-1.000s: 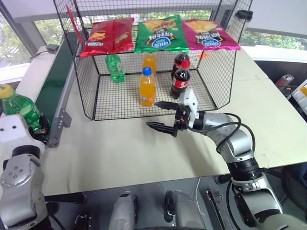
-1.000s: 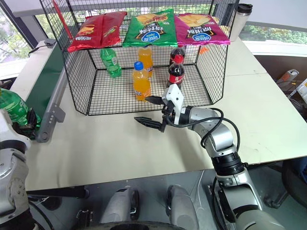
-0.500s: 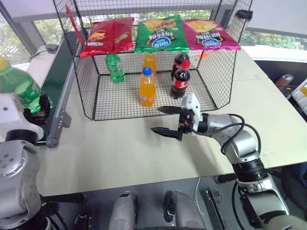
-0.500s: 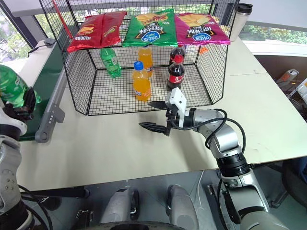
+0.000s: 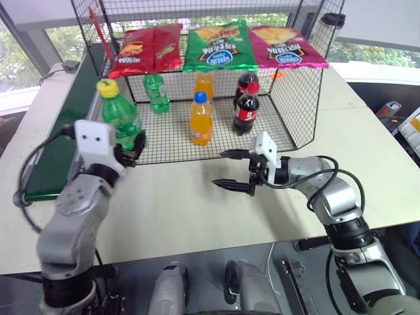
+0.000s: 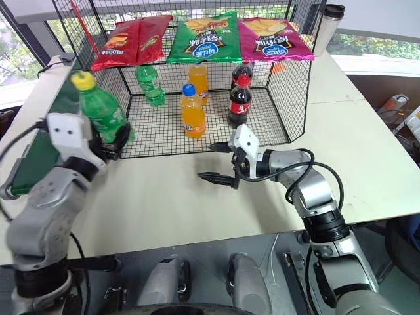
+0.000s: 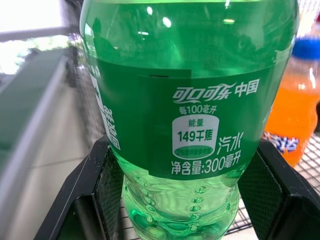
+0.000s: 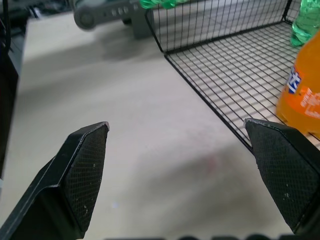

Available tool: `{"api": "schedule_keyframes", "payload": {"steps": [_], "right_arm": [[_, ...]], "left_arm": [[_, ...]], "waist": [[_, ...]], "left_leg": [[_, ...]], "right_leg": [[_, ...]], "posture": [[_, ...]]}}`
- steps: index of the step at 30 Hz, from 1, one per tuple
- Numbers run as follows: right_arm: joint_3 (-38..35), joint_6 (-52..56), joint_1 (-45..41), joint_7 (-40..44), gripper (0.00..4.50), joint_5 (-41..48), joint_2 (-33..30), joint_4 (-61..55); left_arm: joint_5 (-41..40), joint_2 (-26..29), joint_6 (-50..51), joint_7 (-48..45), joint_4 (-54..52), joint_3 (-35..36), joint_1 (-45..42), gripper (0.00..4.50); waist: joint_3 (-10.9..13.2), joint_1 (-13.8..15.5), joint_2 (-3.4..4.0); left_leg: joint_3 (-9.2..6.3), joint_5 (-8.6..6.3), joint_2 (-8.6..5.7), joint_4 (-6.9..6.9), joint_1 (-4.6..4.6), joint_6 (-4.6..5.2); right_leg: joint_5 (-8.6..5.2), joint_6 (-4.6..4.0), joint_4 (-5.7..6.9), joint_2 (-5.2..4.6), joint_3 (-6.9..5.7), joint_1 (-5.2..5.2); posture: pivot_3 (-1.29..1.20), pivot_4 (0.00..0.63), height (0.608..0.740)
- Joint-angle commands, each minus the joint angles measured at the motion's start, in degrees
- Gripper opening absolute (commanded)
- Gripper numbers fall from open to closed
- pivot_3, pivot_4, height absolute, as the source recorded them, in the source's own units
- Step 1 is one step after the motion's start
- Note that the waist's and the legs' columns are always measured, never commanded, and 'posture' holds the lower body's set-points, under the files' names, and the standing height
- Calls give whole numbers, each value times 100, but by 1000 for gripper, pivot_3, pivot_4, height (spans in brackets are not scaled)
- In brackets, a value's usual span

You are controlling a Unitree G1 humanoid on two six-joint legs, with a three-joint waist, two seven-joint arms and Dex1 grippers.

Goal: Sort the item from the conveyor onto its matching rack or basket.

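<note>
We've got the left gripper (image 7: 182, 200) clamped tight on the green bottle (image 5: 121, 120), yellow cap up, held upright in the air at the front left corner of the wire cage (image 5: 289, 98), beside the conveyor (image 5: 59, 141). Our right gripper (image 5: 231, 169) hangs over the table (image 5: 177, 210) with its fingers spread wide, nothing in them, in front of the orange soda (image 5: 201, 119).
</note>
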Motion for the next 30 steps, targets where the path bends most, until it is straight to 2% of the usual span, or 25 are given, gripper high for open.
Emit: {"api": "schedule_keyframes", "payload": {"steps": [1,6,13,26,28,30], "right_arm": [[55,-299,-4,-133,4500,-307,-54,59],[47,-456,-25,-434,4500,-567,61,242],[35,-529,-216,-980,4500,-959,251,610],[4,-415,-227,-1068,4500,-967,291,444],[7,-411,-238,-1071,4500,-963,296,443],[8,-406,-235,-1071,4500,-958,292,429]], "left_arm": [[386,-146,-714,1,386,-364,-509,2644],[745,-445,-1309,7,1452,-654,-1084,2644],[954,-797,-1996,108,2744,-599,-1557,2644],[1125,-950,-2457,115,3768,-647,-1659,2644],[1130,-972,-2460,130,3798,-625,-1643,3672],[1126,-984,-2472,133,3782,-617,-1621,4476]], "waist": [[0,0,0],[0,3,0],[0,-4,0],[0,-1,0],[0,-2,0],[0,-2,0]], "left_leg": [[1,0,0,0,0,0],[4,0,-1,0,-2,0],[6,0,0,-1,-1,0],[8,0,0,-1,-2,0],[8,0,0,-1,-2,0],[8,0,0,-1,-1,0]], "right_leg": [[0,0,0,0,0,0],[1,2,-2,-2,0,0],[2,3,0,0,-1,-1],[2,5,0,-2,-1,-1],[2,5,0,-2,-2,-1],[2,5,0,-2,-1,-1]], "posture": [[0,150,740],[0,150,740],[0,150,740],[0,150,740],[0,150,740],[0,150,740]]}}
